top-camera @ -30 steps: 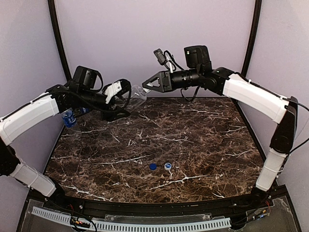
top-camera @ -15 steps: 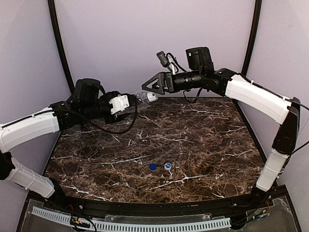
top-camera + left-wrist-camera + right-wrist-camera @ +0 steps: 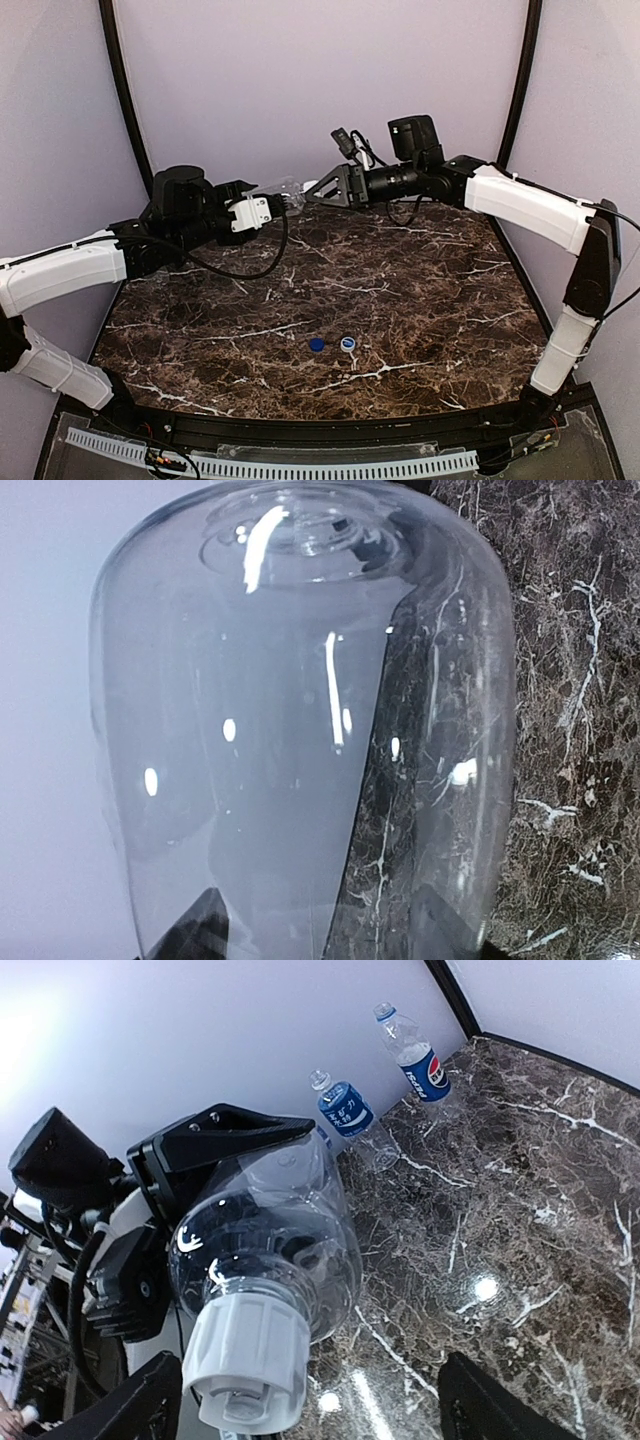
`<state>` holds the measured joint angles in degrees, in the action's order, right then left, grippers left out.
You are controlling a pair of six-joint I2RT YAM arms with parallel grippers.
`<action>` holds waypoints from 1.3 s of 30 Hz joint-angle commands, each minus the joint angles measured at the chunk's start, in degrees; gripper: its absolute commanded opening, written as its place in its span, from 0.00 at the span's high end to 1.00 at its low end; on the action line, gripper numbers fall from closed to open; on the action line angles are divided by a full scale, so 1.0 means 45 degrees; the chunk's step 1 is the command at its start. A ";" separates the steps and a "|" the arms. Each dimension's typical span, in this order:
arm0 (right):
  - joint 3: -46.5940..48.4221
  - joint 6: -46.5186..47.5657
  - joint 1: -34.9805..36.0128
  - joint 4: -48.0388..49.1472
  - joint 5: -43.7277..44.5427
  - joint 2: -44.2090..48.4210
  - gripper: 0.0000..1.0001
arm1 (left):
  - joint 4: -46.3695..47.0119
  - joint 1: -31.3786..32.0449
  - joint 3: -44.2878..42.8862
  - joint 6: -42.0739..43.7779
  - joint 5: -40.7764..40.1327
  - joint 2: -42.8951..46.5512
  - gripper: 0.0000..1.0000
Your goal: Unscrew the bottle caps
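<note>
A plain clear bottle (image 3: pixel 280 187) hangs level above the table's far edge, with my left gripper (image 3: pixel 262 198) shut on its body. In the left wrist view the bottle (image 3: pixel 300 730) fills the frame, with dark fingertips (image 3: pixel 200 930) at its sides. Its white cap (image 3: pixel 245 1360) points at my right gripper (image 3: pixel 305 1385), which stands open. The cap (image 3: pixel 297 200) lies between the spread fingers of the right gripper (image 3: pixel 310 193), closer to one finger and not clamped. A loose blue cap (image 3: pixel 316 344) and a loose white cap (image 3: pixel 348 344) lie on the table near the front.
Two blue-labelled bottles (image 3: pixel 345 1110) (image 3: pixel 420 1060) stand by the purple left wall on the dark marble table (image 3: pixel 400 280). Black frame posts (image 3: pixel 125 90) rise at both back corners. Both arms meet above the table's far edge.
My left arm has turned the bottle until it lies level. My right gripper has opened from shut, and the white cap now sits between its fingers.
</note>
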<state>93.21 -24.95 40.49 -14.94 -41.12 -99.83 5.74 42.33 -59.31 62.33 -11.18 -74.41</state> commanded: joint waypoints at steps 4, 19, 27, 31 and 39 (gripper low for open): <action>0.0102 -0.0169 0.0030 0.1093 -0.0297 0.0134 0.33 | 0.0377 0.0076 0.0201 0.0192 -0.0123 0.0159 0.49; 0.0515 0.0011 0.0084 0.1269 -0.1551 -0.0440 0.73 | 0.0116 0.0192 0.0180 0.0354 0.0400 0.0064 0.49; 0.0687 0.0062 0.0094 0.1196 -0.1562 -0.0612 0.69 | -0.0096 0.0239 0.0063 0.0408 0.0376 -0.0021 0.49; 0.0718 0.0089 0.0104 0.1114 -0.1546 -0.0640 0.62 | -0.0122 0.0227 0.0089 0.0391 0.0393 -0.0041 0.49; 0.0617 0.0274 0.0104 0.0930 -0.1408 -0.0488 0.76 | -0.0066 0.0241 0.0071 0.0367 0.0266 -0.0095 0.49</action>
<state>94.85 -25.17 40.62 -11.99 -46.30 -101.80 5.48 43.05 -59.09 64.34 -10.57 -74.94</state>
